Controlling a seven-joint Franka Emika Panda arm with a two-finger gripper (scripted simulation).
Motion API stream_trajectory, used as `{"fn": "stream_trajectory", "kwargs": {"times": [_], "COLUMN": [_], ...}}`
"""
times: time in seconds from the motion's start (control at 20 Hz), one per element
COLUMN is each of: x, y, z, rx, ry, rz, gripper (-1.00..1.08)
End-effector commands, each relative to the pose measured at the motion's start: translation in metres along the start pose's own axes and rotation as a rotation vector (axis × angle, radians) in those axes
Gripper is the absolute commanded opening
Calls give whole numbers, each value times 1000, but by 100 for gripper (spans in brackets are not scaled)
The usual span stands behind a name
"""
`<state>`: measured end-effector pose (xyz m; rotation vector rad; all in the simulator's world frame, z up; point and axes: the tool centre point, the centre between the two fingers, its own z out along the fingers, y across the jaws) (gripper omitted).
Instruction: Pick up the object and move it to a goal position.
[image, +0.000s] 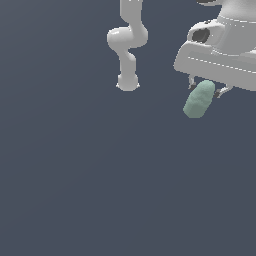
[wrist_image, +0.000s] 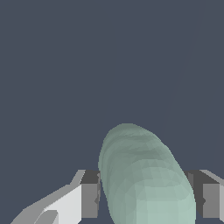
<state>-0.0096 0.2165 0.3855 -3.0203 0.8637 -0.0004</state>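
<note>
**Q:** What do I see of the arm in the exterior view?

**A:** I see the white arm (image: 127, 45) reaching down from the top edge, its base resting on the flat dark slate surface (image: 100, 175). The large white body at the exterior view's upper right is the wrist and the hand (image: 205, 92), seen close to the camera.

**Q:** Where is the object?

**A:** The object (image: 199, 99), a pale teal-green rounded lump, sits directly under the hand. Its upper end lies between the two fingers; its lower end sticks out below them, tilted toward the exterior view's left. I cannot tell from this view whether it touches the surface or hangs clear of it.

**Q:** What is the state of the hand?

**A:** The hand is closed around the object. In the wrist view the object (wrist_image: 146, 179) fills the space between the fingers (wrist_image: 89, 194), with one dark pad against each flank and no gap visible on either side. The hand (wrist_image: 148, 197) thus grips the lump across its narrow width, and the lump's long axis runs away from the camera.

**Q:** What else appears?

**A:** Only the plain surface (wrist_image: 109, 61), uniform and unmarked, behind the object in the wrist view.
</note>
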Motion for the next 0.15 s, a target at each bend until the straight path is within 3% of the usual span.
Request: {"fn": "stream_trajectory", "kwargs": {"times": [0.0, 0.1], "x": [-1, -1], "y": [-2, -3], "z": [-3, -3], "rx": [0, 0], "ry": [0, 0], "rz": [1, 1], "gripper": [-100, -100]}}
